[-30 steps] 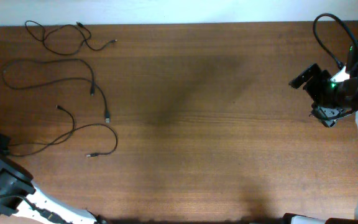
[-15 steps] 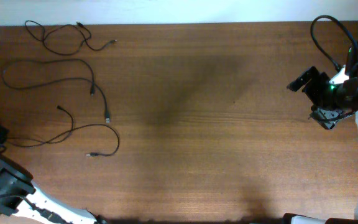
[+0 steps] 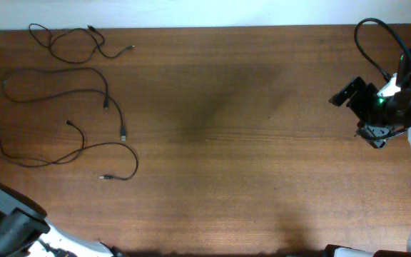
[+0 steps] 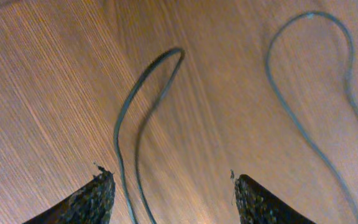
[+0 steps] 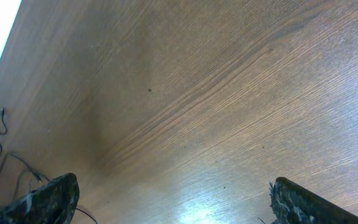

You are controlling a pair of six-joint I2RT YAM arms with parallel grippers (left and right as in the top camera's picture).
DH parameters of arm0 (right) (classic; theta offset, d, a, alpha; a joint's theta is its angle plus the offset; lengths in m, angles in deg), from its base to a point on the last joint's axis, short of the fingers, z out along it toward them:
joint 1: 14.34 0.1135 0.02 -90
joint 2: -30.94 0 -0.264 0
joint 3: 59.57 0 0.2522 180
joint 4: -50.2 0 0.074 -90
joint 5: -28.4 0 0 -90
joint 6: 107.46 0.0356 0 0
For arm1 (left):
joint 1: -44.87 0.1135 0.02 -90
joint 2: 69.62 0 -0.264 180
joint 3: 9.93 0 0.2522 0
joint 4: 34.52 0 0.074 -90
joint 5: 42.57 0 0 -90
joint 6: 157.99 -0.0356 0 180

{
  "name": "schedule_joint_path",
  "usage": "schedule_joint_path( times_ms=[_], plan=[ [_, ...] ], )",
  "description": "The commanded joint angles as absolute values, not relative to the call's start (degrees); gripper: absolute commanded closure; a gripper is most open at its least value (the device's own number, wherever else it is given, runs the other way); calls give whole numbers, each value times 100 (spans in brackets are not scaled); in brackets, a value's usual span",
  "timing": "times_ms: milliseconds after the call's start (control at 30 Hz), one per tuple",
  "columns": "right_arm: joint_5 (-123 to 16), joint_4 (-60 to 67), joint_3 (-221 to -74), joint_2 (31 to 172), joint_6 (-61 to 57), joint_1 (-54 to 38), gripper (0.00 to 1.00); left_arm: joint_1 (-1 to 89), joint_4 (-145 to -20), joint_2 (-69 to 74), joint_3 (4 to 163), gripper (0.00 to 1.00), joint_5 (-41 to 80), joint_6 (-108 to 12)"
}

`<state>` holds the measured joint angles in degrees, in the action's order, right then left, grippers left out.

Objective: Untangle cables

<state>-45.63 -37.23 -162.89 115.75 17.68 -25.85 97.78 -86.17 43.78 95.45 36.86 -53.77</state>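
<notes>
1. As the overhead view shows, the three cables (image 3: 56, 69) lie apart on the table (image 3: 227, 143), seemingly without crossing, so untangling looks nearly finished.
2. The left gripper (image 4: 176, 196) has its jaws spread and empty; a cable loop (image 4: 118, 130) lies just ahead, between them.
3. The right gripper (image 5: 173, 202) is likewise spread and empty, the cables far ahead.
4. Next, probably only a light tidy or pulling back.

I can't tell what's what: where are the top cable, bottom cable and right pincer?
top cable (image 3: 130, 48), overhead view, right plug end
bottom cable (image 3: 103, 177), overhead view, lower plug end
right pincer (image 5: 171, 180), right wrist view, midway between fingertips
</notes>
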Motion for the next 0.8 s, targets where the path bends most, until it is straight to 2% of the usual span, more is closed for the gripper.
schedule_joint_path(
  times_ms=[0,33,67,100,233,300,333,500,767],
  plan=[
    [-4530,-3714,-16302,11390,1678,-2556,1,9773,-9065,4068,9636,40,2211,-5089],
    [-4530,-3708,-16302,11353,1680,-2556,1,9743,-9238,4072,9634,42,1870,-5089],
    [-4491,-3710,-16302,11307,1682,-2554,1,9653,-9465,4092,9619,50,1684,-5089],
    [-4384,-3716,-16302,11291,1680,-2554,1,9500,-9703,4098,9571,67,1723,-5089],
    [-4045,-3764,-16302,11293,1680,-2554,1,8834,-9804,4105,9265,78,2724,-5091],
    [-3940,-3795,-16302,11293,1682,-2554,1,8416,-9572,4116,9062,97,3467,-5089],
    [-3894,-3839,-16302,11293,1680,-2554,1,8191,-9402,4135,8957,100,3747,-5089],
    [-3881,-4018,-16302,11293,1680,-2556,1,7338,-8971,4608,8749,100,4654,-5084],
    [-3818,-4062,-16302,11031,1527,-2556,1,7177,-8925,5407,8747,100,5118,-4953]
  ],
)
